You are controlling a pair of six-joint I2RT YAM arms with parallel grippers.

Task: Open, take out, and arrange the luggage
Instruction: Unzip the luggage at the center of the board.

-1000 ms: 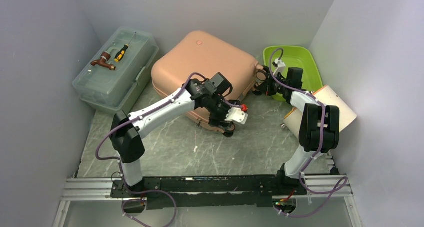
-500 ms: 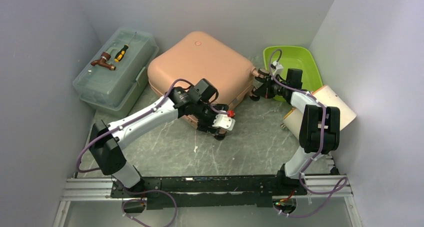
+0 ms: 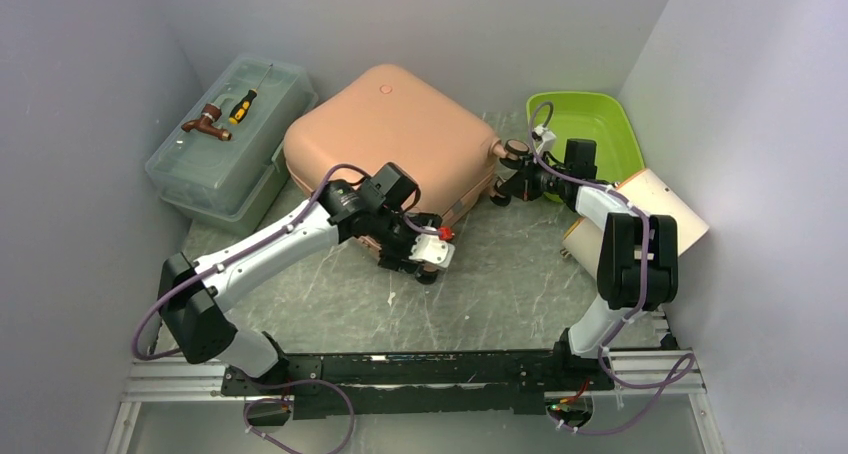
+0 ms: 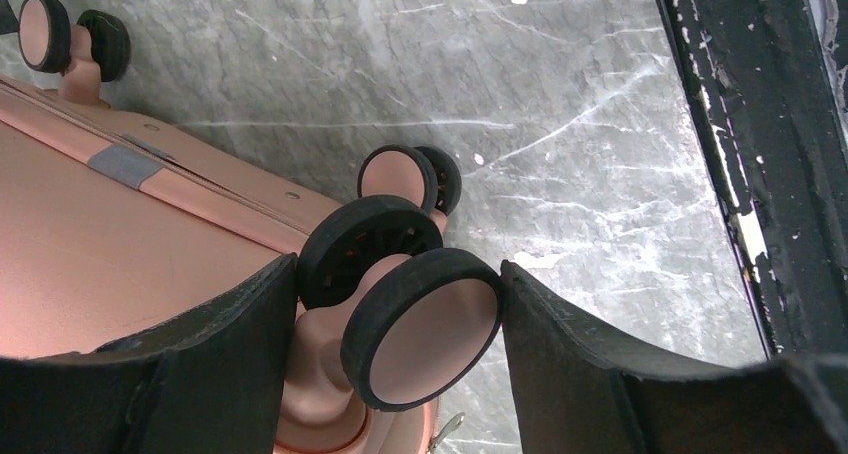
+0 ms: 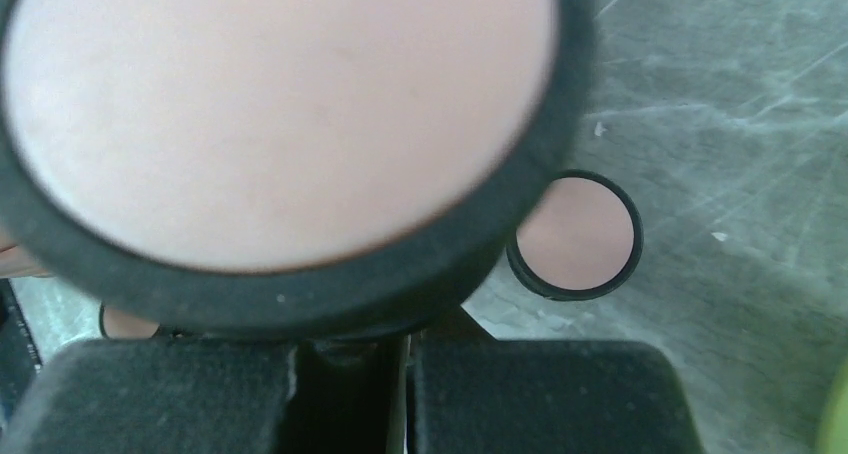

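The luggage (image 3: pixel 385 139) is a salmon-pink hard-shell suitcase lying flat and closed at the back middle of the table. My left gripper (image 3: pixel 425 259) is at its near corner. In the left wrist view, my left gripper (image 4: pixel 400 319) is shut on a black-rimmed double wheel (image 4: pixel 430 324) of the pink shell (image 4: pixel 100 274), a finger touching each side. My right gripper (image 3: pixel 512 179) is at the wheel on the suitcase's right corner. In the right wrist view that wheel (image 5: pixel 280 114) fills the top. My right gripper (image 5: pixel 350 359) is nearly closed, with dark rubber between the fingers.
A translucent grey-green toolbox (image 3: pixel 230 149) with a screwdriver (image 3: pixel 243 104) on its lid stands at the back left. A lime green tray (image 3: pixel 600 124) sits at the back right, a cream cylinder (image 3: pixel 650 209) beside it. Walls close three sides. A black rail (image 3: pixel 420 369) runs along the near edge.
The suitcase has slid left and turned slightly. Both grippers have moved left with it, each staying at its wheel.
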